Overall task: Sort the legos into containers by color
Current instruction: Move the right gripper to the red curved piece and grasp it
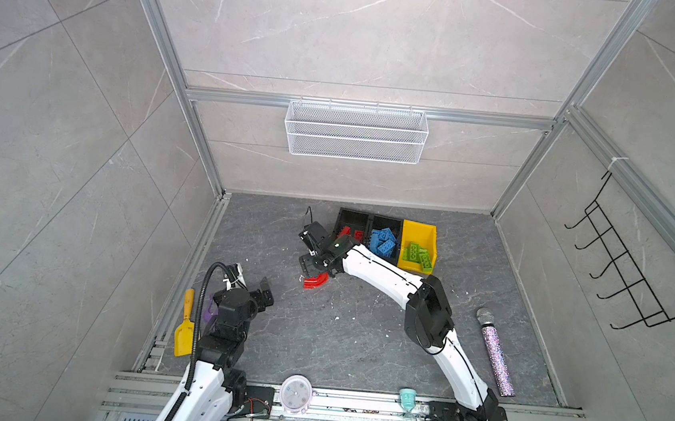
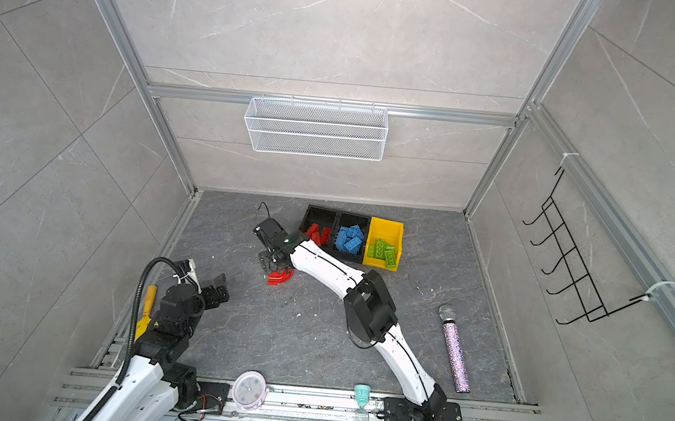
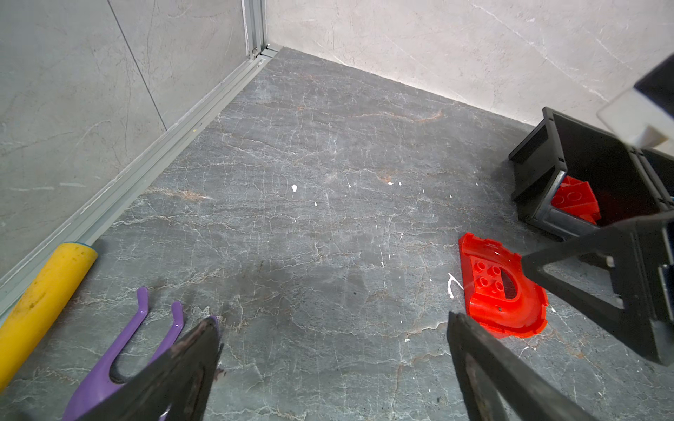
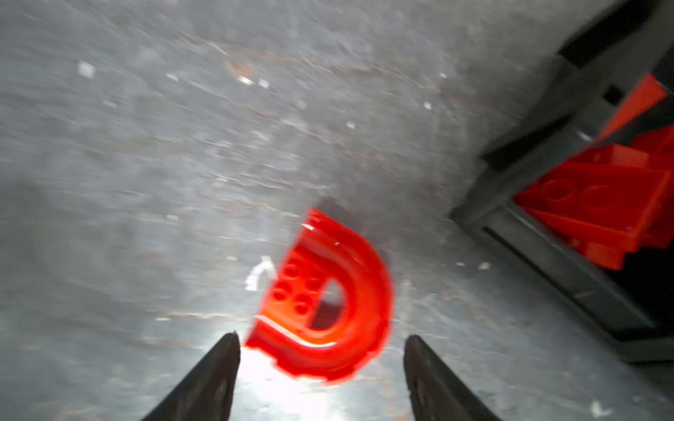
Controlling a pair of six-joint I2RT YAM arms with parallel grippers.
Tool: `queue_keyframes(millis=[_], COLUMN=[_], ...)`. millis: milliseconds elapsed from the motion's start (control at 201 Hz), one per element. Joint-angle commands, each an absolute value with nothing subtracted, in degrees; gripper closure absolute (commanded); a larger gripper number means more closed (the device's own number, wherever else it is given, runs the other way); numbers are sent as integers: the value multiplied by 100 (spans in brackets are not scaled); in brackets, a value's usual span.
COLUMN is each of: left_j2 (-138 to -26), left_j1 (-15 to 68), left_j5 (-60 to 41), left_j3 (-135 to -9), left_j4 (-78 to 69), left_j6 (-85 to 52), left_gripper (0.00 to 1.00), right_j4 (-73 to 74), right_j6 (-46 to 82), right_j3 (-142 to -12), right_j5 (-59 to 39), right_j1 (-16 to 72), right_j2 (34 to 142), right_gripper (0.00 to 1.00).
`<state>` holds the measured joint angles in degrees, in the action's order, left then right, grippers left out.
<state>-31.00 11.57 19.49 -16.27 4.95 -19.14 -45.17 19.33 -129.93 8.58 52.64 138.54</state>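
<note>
Beside the black bin [image 4: 554, 277], arch [image 4: 324, 302] lies flat at the tips of right gripper's [image 4: 322, 336] parted jaws, ungripped; left gripper [image 3: 333, 319] gapes wide.

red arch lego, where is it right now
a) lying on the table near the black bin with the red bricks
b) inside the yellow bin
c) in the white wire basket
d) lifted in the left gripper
a: the red arch lego lies on the table, apart from the black bin holding red bricks, just ahead of the right gripper, whose jaws are open and not gripping it.
</note>
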Motion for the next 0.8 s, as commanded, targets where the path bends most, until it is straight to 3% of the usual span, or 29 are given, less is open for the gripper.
queue_keyframes(millis=[0,304,796], left_j2=[-2965,-2874,-2892], left_j1=[1130,1132,1123], left_j5=[2065,2121,2122], left_j3=[-1657,-1631,-1644], left_j4=[481,519,518], left_j6=[-1998,-2035,-2030], left_gripper=[0,0,0], right_j4=[-5180,-6764,-6886], right_j6=[2510,2636,2531], right_j3=[-13653,-16059,-15980], right_j5=[938,1424,1743], right_j1=[5326,5342,5348], right_j2=[14427,15820,15970], right_gripper=[29,31,38])
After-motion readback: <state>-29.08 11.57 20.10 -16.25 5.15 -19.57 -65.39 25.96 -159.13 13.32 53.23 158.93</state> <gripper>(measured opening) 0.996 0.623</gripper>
